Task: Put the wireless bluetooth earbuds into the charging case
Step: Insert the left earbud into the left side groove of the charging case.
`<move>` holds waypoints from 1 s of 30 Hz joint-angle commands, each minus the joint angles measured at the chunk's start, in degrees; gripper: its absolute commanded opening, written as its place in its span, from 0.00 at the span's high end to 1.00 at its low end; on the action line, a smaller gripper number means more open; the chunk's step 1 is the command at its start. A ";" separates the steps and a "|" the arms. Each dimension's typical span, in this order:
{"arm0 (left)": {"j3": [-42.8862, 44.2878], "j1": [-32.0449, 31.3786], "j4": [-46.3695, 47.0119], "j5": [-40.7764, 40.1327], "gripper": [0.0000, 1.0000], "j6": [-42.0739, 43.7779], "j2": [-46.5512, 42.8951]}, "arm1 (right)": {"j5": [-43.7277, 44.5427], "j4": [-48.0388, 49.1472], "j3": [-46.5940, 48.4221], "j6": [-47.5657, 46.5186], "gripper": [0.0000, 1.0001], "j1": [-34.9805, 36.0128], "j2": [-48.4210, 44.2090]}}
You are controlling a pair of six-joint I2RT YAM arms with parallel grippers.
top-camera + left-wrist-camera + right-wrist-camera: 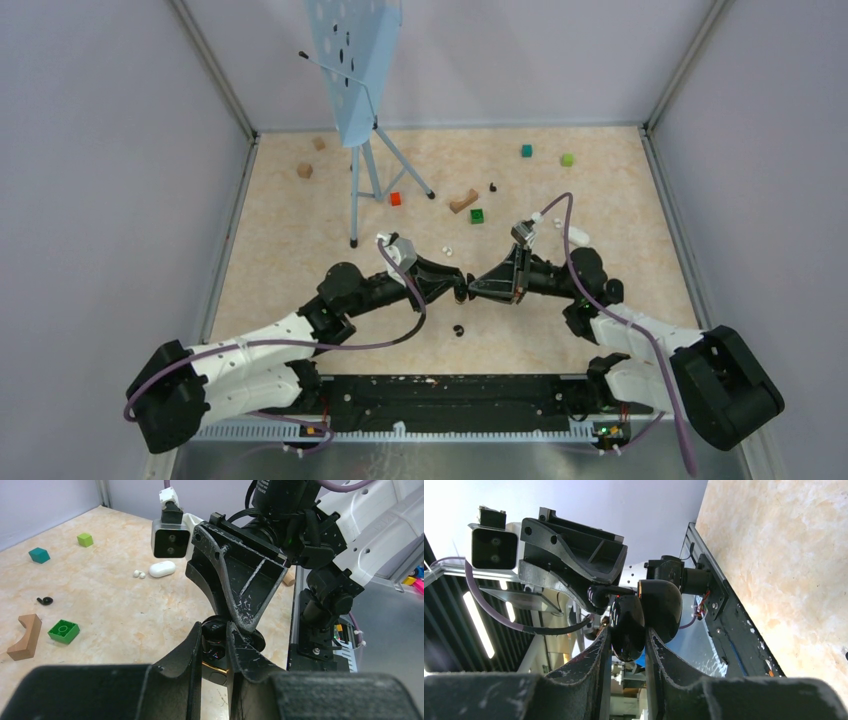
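The left pincer [461,283] and right pincer [475,285] meet tip to tip over the middle of the beige marbled desk [290,230]. Both are closed to a narrow gap on the same glossy black rounded charging case [626,622], which hangs clear of the desk between them. In the right wrist view the case shows as two shiny lobes. One sits squeezed between the right fingers [599,652]; the other bulges out at 2 o'clock from it. I cannot tell whether any bud sits inside.

One small glossy black earbud [459,329] lies on the desk at 6 o'clock from the pincers, close by. Another black earbud [493,186] lies at 12 o'clock, farther off, near a green studded brick [477,215] and a curved wooden block [463,200]. In the left wrist view a pair of tiny white earbuds [139,574] lies just beside a white oval case [162,569], at 10 o'clock from the clamped case.
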 commanded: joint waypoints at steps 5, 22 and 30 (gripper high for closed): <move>0.33 -0.25 3.68 1.98 0.87 -0.36 0.42 | -0.34 5.23 -0.29 0.83 1.00 -0.45 -0.04; -0.54 -0.26 5.72 2.36 0.88 0.01 1.34 | 0.35 4.61 -0.76 1.17 1.00 -0.32 -2.02; -1.68 -0.23 8.16 3.59 0.88 0.08 2.48 | 0.70 4.11 -0.85 1.11 1.00 -0.23 -2.47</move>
